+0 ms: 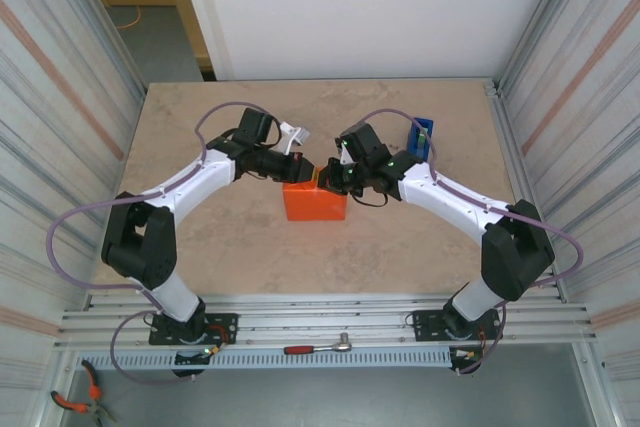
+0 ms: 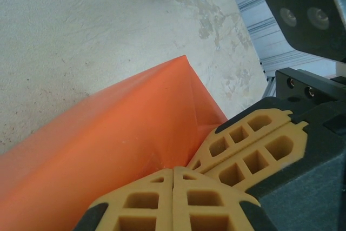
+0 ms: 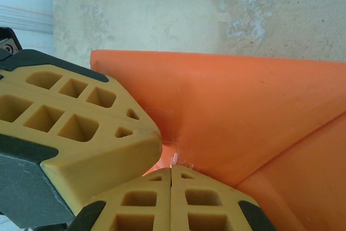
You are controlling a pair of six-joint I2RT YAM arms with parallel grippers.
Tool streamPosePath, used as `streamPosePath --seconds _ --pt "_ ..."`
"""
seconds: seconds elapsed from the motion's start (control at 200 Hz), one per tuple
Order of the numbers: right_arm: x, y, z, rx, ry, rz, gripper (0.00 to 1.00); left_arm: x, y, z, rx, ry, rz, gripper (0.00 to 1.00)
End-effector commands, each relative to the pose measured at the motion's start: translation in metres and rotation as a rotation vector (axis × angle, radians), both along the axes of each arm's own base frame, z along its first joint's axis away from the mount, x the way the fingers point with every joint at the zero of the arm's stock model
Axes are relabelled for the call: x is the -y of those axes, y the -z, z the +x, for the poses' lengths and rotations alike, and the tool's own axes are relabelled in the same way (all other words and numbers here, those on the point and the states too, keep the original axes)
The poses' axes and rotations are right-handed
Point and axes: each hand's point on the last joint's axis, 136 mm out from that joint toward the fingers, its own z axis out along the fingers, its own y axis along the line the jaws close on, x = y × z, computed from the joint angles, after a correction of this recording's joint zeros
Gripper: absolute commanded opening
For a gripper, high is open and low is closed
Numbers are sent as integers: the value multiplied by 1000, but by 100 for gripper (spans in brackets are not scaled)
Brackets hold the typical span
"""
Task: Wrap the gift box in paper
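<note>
Step in hand, as judged: pressing down the fold on the parcel's 12 o'clock edge. The paper (image 1: 315,205) lies at the centre of the desk (image 1: 200,147), already shaped into a block; the gift box is judged to sit inside it, under the orange sheet.

The left claw (image 1: 308,175) comes in from 10 o'clock and the right claw (image 1: 330,179) from 2 o'clock; both are closed, tips side by side on the crease; whether either pinches a sliver of paper cannot be told.

To do it well: press straight down on the fold; keep both tips together so the flap cannot spring; do not drag, as thin paper tears at the corner.

Surroundings: the tape dispenser (image 1: 421,137) stands at 2 o'clock, behind the right arm, which blocks the straight path to it; a ratchet (image 1: 322,347) and pliers (image 1: 75,402) lie off the desk at 6 and 7 o'clock.
</note>
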Motion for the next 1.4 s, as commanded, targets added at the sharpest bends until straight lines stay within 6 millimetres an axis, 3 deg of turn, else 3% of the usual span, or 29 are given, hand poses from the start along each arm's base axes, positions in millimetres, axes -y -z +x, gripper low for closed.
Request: streamPosePath --seconds 0.0,0.185,0.456,0.957,1.072,1.293,1.398 --pt "18 49 -20 -109 -2 -140 0 0 -9 4 19 -8 15 0" --pt "18 50 -19 -109 -2 -140 0 7 -23 10 39 -1 3 0" --pt "18 52 -20 -114 0 -140 0 13 -1 10 6 7 36 0" --pt "18 49 -20 -111 9 -128 0 -1 27 6 -16 -1 153 0" --pt "18 48 -20 -111 8 -129 0 0 15 8 14 8 134 0" --pt "18 50 -20 -114 7 -133 0 -2 -42 9 137 15 35 3" --pt "18 50 -21 -114 5 -134 0 -8 -49 2 145 17 31 3"
